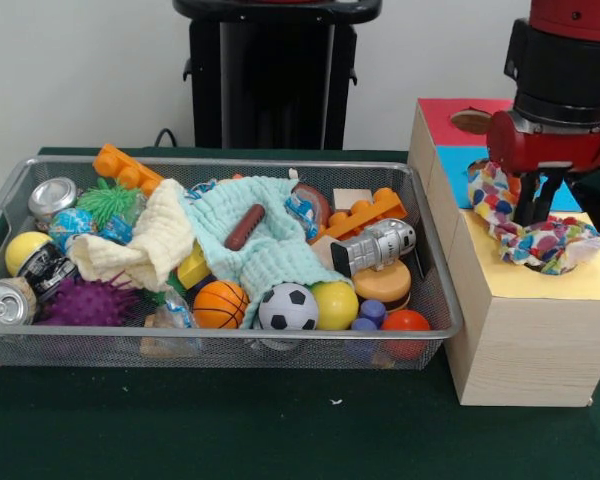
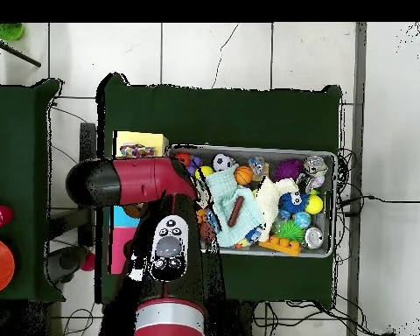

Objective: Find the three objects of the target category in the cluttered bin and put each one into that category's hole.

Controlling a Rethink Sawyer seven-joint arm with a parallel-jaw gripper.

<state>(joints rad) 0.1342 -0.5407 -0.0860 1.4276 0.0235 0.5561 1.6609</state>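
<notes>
The wire mesh bin is full of toys; it also shows in the overhead view. A polka-dot multicolour fabric piece lies scrunched across the yellow-topped box. It covers the box's hole and trails back onto the blue top. My gripper stands straight above it, its two dark fingers apart with the tips at the cloth. In the bin, a small patterned blue, white and red piece peeks out by the mint-green cloth. In the overhead view the arm hides the gripper.
The red-topped box's opening is behind the blue top. The bin holds a pale-yellow cloth, a soccer ball, a basketball, cans, orange bricks and a purple spiky ball.
</notes>
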